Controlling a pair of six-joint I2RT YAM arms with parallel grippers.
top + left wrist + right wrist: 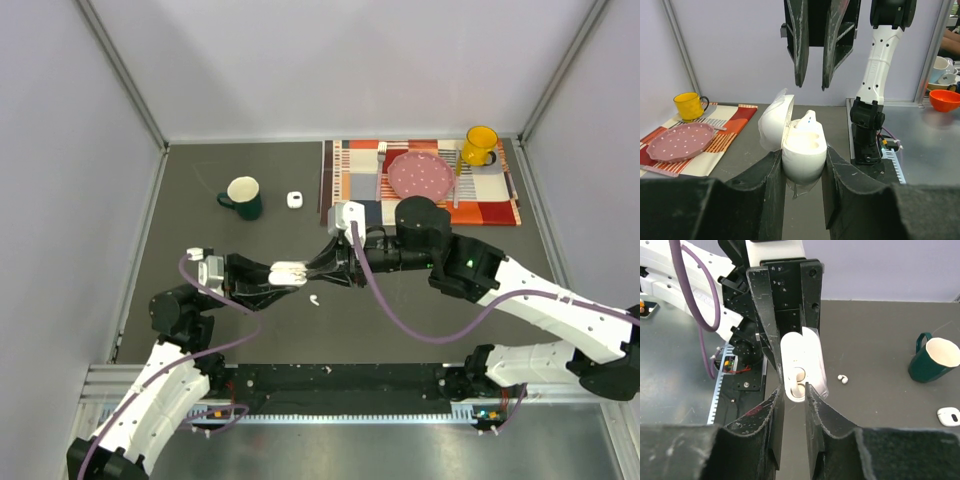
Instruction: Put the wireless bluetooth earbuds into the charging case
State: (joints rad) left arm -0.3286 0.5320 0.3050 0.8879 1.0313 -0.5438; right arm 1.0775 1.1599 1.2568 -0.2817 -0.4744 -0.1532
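Left wrist, my left gripper (pixel 802 161) clamps the open case (pixel 801 137), right gripper (pixel 812 84) slightly parted, empty, facing it.

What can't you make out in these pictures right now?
Top external: the charging case, between the left gripper and right gripper, is too small to show its sockets.
Left wrist: bright glare blurs the sockets around the one earbud.
Right wrist: a small white object is cut off by the right edge.

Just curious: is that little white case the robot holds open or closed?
Open. The charging case, gripped in the left claw, has its lid swung aside; one earbud sits inside.
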